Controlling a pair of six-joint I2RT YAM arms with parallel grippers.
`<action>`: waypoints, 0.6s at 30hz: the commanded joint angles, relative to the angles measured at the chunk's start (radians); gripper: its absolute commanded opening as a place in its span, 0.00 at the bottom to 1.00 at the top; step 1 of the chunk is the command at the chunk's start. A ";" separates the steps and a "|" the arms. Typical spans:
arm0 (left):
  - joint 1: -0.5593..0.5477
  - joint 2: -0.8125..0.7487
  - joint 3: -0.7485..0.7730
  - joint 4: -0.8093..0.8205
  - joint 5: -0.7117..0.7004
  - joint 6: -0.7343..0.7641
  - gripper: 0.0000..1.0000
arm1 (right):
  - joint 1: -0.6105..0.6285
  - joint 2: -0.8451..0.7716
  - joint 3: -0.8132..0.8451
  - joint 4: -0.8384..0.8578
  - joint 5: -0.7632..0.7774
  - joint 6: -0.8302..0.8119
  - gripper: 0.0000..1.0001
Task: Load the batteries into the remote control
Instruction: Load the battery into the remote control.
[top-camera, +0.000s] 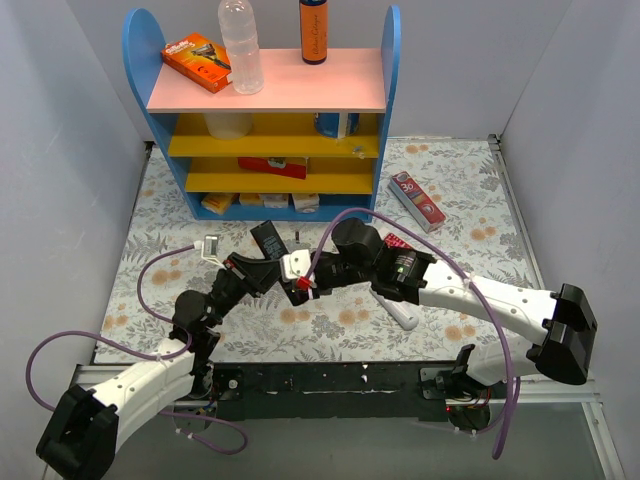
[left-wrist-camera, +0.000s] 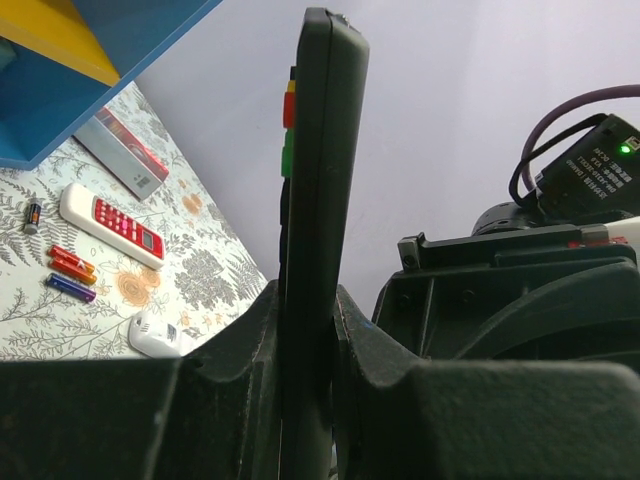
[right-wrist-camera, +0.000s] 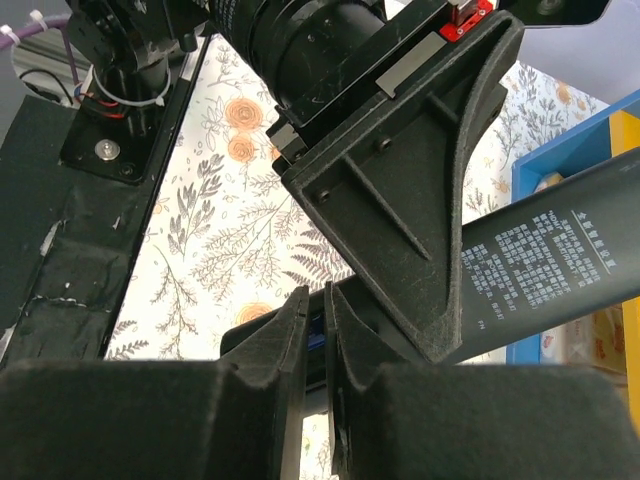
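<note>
My left pincer (left-wrist-camera: 305, 300) clamps the slim black plastic remote (left-wrist-camera: 320, 150), long axis roughly level. My right pincer (right-wrist-camera: 318, 300) is nearly shut, close beside the remote's labelled back.

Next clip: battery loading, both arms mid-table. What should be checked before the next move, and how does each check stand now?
1. Black remote clamped in left claw: ok.
2. Battery in right claw: cannot tell. Its jaws are nearly together, with a blue sliver showing in the gap, at the tips or behind them.
3. Black remote's battery bay open: cannot tell. Only its edge and printed label show.
4. Spare batteries lying beside the white remote: ok.
5. Clearance between the claws: probably not ok. The left claw's body fills the right wrist view at close range.
</note>
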 joint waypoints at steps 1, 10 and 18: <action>0.000 -0.015 0.013 0.159 -0.016 -0.047 0.00 | -0.017 0.004 -0.059 0.024 -0.036 0.066 0.16; 0.001 -0.038 -0.007 0.254 -0.036 -0.087 0.00 | -0.077 0.004 -0.199 0.192 -0.116 0.196 0.10; 0.000 -0.063 -0.020 0.316 -0.073 -0.149 0.00 | -0.112 -0.018 -0.369 0.389 -0.109 0.266 0.11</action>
